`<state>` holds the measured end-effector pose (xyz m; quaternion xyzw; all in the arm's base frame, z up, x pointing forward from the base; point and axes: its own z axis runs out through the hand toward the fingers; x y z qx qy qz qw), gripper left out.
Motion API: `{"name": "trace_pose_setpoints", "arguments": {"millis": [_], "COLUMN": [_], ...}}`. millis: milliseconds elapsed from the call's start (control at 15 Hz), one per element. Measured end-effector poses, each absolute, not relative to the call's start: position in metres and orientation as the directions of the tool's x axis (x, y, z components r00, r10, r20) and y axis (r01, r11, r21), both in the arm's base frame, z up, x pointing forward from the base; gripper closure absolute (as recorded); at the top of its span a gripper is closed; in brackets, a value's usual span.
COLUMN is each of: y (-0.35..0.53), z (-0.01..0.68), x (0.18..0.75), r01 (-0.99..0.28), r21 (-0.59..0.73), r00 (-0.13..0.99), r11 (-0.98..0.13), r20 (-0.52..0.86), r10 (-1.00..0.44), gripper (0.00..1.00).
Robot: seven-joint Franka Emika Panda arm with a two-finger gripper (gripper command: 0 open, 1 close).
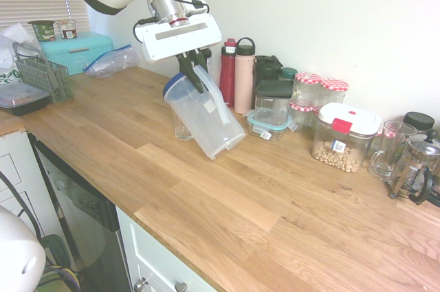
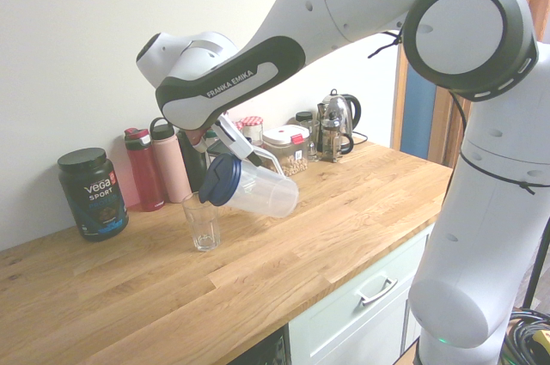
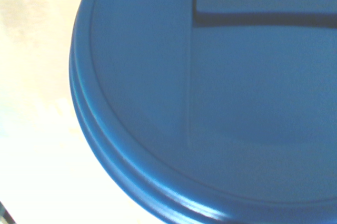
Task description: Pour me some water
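- Risk of spill: spout end of pitcher (image 2: 251, 186) sits above and just beside the rim of the glass (image 2: 202, 224), not plainly centred over it; a stream started from a poorly aligned lip would likely land on the bench (image 2: 284, 253).
- Risk of a sudden gush: lid (image 2: 220, 179) faces sideways and slightly up, so a faster tip could overshoot the small mouth.
- Risk of knocking: pitcher's lower edge hangs near the glass; a drop or sideways drift might tip the light tumbler.
- Risk of slip: tool (image 1: 194, 65) pinching only the thin handle strip of the pitcher; weight hanging off to one side could twist it in the grip.
- Cluster of bottles (image 1: 236, 72) and jars (image 1: 317, 96) close behind in the upper middle of the first exterior view; a wide swing back could clip them.
- Pitcher: clear, slightly cloudy plastic, tapered body, dark blue round lid, white handle strip along one side; held tilted in mid-frame of both exterior views, base end lowest, clear of the bench.
- Water level inside hard to make out; no stream visible.
- Glass: short, clear, upright on the bench, left of centre in the second exterior view, appearing empty.
- Wrist view filled by the blue lid (image 3: 221, 103), with a dark seam of a flap across the top.
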<state>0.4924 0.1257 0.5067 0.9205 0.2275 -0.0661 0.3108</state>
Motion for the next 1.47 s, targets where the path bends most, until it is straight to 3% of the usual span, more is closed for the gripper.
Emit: {"name": "trace_pose_setpoints", "arguments": {"millis": [1133,1267,1467], "y": [0.138,0.139,0.117], "z": [0.514,0.522,0.577], "x": [0.525,0.526,0.52], "r01": [0.493,0.482,0.449], "r21": [0.633,0.619,0.497], "r00": [0.862,0.869,0.89], "r11": [-0.596,-0.621,-0.743], "r20": [-0.265,-0.244,-0.17], "r10": [0.432,0.431,0.424], "gripper": [1.0,1.0,1.0]}}
